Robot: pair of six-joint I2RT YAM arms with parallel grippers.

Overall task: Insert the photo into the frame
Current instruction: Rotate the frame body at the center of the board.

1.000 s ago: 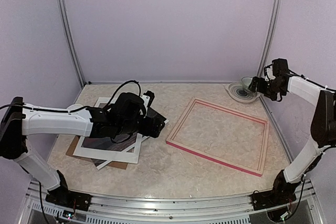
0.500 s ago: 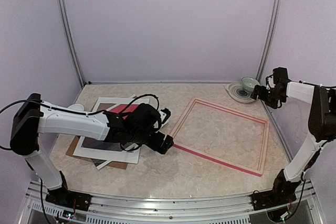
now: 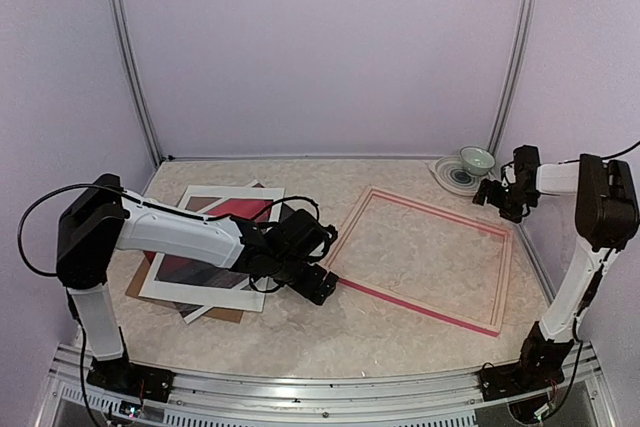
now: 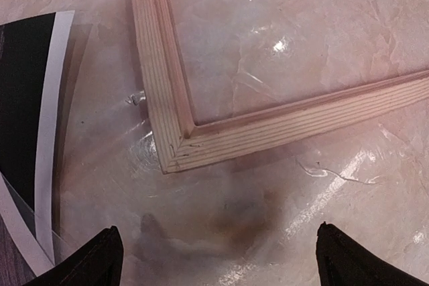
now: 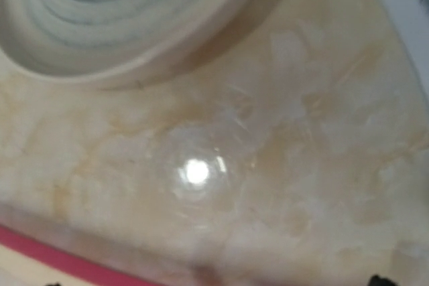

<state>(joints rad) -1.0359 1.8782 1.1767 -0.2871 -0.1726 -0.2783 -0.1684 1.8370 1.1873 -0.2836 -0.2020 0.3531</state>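
Your left gripper (image 3: 318,283) has swung off the white mat (image 3: 215,292) to the near-left corner of the frame (image 3: 421,300), fingers spread wide and holding nothing. Your right gripper (image 3: 497,197) has dropped beside the frame's far-right corner, near the plate (image 3: 445,175), its tips apart and empty. You'll find the photo (image 3: 238,210) at the left, partly under the mat

Left arm (image 3: 170,232) and right arm (image 3: 600,202): white tubular links, black joint housings, black bases. A thin black cable (image 3: 35,207) looped off the left shoulder; the left gripper (image 4: 218,266) had matte black fingertips (image 4: 99,262).
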